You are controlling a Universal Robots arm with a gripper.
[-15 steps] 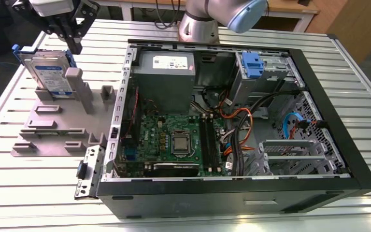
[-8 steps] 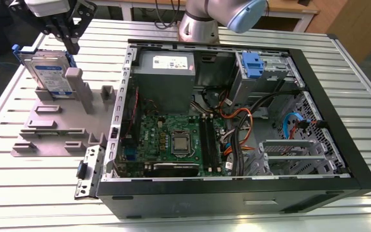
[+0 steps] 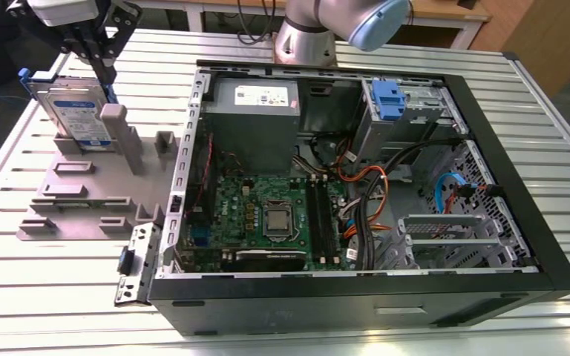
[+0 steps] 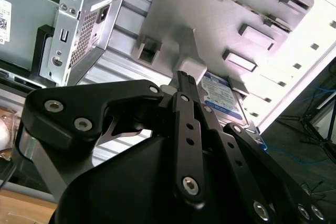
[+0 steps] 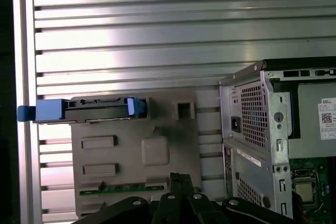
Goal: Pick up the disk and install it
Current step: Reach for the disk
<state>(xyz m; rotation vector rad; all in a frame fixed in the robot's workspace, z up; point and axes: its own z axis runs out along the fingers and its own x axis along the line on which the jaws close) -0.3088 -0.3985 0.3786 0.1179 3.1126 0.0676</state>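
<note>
My jaws are clenched together with nothing between them. My gripper hangs above the far end of a grey stand that lies on the slatted metal table.

The disk stands upright on its edge in a slot of that stand, clipped in its blue frame. In the exterior view it sits at about ten o'clock from the open computer case. In that view I hang just over the disk's top edge. In the first wrist view the edge lies apart from me, so I judge that I have no hold on it.

Further off, inside the case, a grey power box sits at twelve o'clock. A metal cage with a blue clip sits at one o'clock, and to my eye it is the likely seat for the disk.

The step in hand is the pick-up, and I judge the task barely begun, since the disk has not left its slot. A sound grip calls for my jaws spread wider than the disk is thick and squared over its top edge. The lift should be straight, so the blue frame does not snag the slot walls
</note>
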